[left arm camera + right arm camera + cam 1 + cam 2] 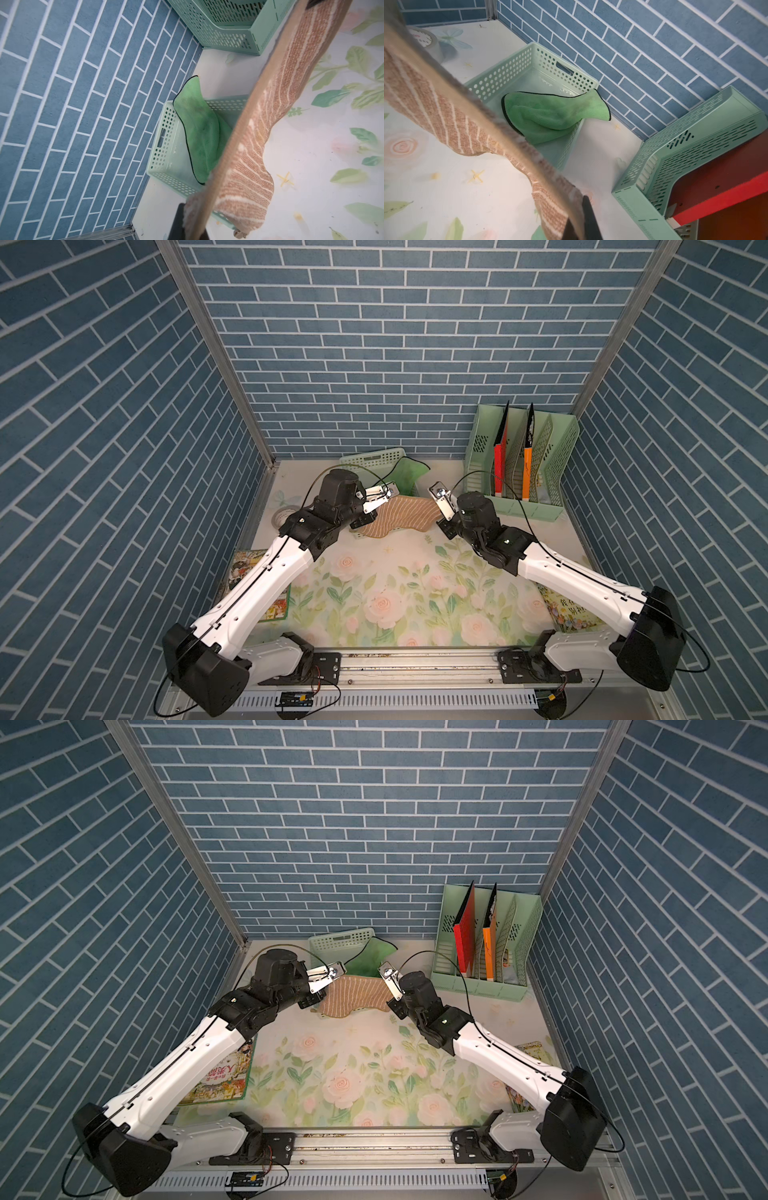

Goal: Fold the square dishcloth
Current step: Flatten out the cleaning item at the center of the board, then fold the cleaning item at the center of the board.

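Blue brick walls (395,344) are seen on three sides of a desk (395,593) that is covered with pink roses and green leaves. The dishcloth (399,516), brown with thin pale stripes, is held up in the air near the back of the desk, just in front of a basket (370,458). It is stretched between the two claws, and its top edge is pulled into a straight line. The left claw (365,521) is clenched on one top corner of the dishcloth. The right claw (444,526) is clenched on the other top corner. The rest of the dishcloth is left to hang down in soft waves. Whether its low edge touches the desk cannot be told.

The basket is pale green with many holes and is set against the back wall. A green cloth (409,477) is draped in it, with one corner poked out over the rim. A green file rack (552,472) is stood in the back right corner. A red folder (500,456) and an orange folder (528,468) are kept in it. A roll of tape (284,516) is partly hidden behind the left arm. A picture book (245,568) is laid under the left arm, and a second picture book (569,614) is laid by the right arm.
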`<state>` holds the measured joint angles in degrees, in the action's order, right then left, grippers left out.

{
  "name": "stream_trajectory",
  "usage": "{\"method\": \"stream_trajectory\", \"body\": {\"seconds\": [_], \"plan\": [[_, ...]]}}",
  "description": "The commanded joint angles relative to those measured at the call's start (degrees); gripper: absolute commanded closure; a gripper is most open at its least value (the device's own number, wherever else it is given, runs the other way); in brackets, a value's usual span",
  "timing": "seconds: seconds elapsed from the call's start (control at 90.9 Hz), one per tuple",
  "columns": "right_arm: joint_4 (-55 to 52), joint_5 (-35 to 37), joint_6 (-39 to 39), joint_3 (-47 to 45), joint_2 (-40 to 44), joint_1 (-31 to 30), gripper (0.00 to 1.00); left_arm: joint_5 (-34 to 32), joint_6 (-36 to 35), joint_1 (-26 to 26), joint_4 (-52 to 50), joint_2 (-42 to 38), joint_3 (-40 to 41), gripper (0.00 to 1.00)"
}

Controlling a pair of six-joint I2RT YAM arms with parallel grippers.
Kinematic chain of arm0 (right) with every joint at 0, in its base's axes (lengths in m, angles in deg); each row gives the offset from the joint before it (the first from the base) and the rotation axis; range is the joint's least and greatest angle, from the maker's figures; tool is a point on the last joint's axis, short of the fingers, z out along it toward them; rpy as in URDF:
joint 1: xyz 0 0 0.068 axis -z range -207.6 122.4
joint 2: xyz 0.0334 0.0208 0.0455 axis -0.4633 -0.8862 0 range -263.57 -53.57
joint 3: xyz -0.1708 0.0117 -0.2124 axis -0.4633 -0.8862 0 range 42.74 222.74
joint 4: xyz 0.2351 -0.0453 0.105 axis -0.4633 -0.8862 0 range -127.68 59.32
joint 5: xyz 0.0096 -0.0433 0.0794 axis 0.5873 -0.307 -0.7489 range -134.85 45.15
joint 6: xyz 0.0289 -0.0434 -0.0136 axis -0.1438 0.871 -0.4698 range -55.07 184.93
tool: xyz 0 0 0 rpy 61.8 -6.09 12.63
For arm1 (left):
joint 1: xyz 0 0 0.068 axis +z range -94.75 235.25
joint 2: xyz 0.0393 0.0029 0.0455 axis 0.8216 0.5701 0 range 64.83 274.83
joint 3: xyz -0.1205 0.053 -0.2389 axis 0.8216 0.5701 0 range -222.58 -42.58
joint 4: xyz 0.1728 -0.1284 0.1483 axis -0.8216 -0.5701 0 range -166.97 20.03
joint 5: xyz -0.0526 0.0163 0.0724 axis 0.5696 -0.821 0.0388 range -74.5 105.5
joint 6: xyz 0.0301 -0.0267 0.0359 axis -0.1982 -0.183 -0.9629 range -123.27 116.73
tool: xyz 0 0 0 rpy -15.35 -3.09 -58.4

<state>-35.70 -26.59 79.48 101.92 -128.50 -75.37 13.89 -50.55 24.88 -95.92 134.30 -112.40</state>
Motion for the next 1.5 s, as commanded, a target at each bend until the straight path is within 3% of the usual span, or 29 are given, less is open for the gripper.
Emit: {"method": "stream_trajectory", "body": {"seconds": [0.0,0.121,0.275,0.473,0.583,0.759,0.946,1.221,1.485], "plan": [[-1.71,2.93,6.20,-2.06,3.15,-2.20,1.00,-0.69,-3.88,-1.45,-6.08,-3.98,3.79,1.00],[-7.33,0.15,5.22,-8.19,4.79,-7.25,1.00,0.40,-7.55,-3.10,-12.94,-9.25,16.65,1.00],[-14.82,-5.51,-0.89,-13.50,1.77,-14.49,1.00,2.73,-7.32,-3.34,-17.21,-12.52,29.29,1.00],[-17.93,-15.02,-10.73,-11.10,-6.68,-20.65,1.00,10.06,-6.70,-4.11,-22.48,-18.34,33.86,1.00],[-20.04,-19.17,-14.63,-7.64,-9.80,-21.69,1.00,10.45,-7.05,-4.09,-25.79,-19.76,35.49,1.00],[-18.83,-26.99,-18.72,-12.52,-6.06,-21.82,1.00,9.31,-7.57,-4.04,-28.67,-20.96,34.05,1.00],[-19.49,-26.87,-23.23,-14.99,-1.39,-22.03,1.00,12.25,-8.32,-4.10,-35.67,-15.07,30.23,0.97],[-18.18,-27.73,-18.02,-9.42,-10.51,-15.99,1.00,11.37,-8.59,-4.09,-27.33,-7.63,29.93,0.98],[-17.68,-31.57,-13.75,-3.10,-15.76,-8.33,1.00,4.49,-10.54,-1.92,-15.54,-4.31,28.37,0.97]]}}
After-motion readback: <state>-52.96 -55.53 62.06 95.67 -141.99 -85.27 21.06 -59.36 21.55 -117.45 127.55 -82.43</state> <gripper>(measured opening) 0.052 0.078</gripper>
